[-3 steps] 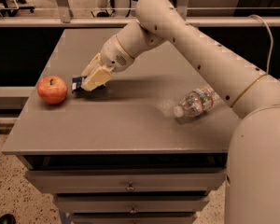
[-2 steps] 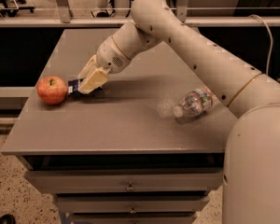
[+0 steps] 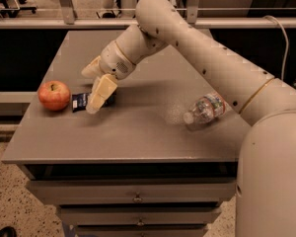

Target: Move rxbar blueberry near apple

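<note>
The apple (image 3: 54,95), red-orange with a stem dimple, sits near the table's left edge. The rxbar blueberry (image 3: 80,101), a small dark navy wrapper, lies flat on the table just right of the apple, a small gap between them. My gripper (image 3: 90,90) hovers right over the bar's right end. Its cream fingers (image 3: 101,92) are spread apart and hold nothing. The nearer finger hides the bar's middle.
A clear plastic bottle (image 3: 204,108) lies on its side at the right of the grey table (image 3: 138,137). Drawers sit below the table's front edge. My arm stretches from the right across the table. A railing runs behind the table.
The gripper has let go of the bar and its fingers have spread. The bar now lies flat on the table beside the apple. The bottle has not moved.
</note>
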You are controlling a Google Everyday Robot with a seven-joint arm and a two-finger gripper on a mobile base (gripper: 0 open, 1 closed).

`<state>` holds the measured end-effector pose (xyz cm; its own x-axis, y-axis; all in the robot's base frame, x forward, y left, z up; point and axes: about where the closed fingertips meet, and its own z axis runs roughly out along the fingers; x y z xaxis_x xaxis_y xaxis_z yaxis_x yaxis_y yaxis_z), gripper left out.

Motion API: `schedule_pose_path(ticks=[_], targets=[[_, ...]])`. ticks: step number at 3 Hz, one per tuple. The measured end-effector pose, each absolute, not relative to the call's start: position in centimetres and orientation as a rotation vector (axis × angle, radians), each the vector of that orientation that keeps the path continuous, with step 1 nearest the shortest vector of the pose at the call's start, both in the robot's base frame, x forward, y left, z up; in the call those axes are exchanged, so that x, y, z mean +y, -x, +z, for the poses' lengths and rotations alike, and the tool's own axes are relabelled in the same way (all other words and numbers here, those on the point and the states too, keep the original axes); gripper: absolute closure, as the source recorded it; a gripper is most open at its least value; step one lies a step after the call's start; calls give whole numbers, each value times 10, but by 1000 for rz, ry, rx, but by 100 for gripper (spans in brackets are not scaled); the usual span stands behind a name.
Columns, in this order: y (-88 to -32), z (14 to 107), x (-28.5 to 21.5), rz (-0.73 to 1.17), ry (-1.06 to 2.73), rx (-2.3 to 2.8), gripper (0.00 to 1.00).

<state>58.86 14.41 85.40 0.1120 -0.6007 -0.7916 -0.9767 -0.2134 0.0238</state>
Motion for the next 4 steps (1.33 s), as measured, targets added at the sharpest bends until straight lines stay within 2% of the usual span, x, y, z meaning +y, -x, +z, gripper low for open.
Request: schedule_pose_path(ticks=[1,2,4], targets=[[-589,854,144,945,1876,1529,0],[-621,858,108,803,1798,1588,0],[-702,887,-40,407,1457,1714,0]])
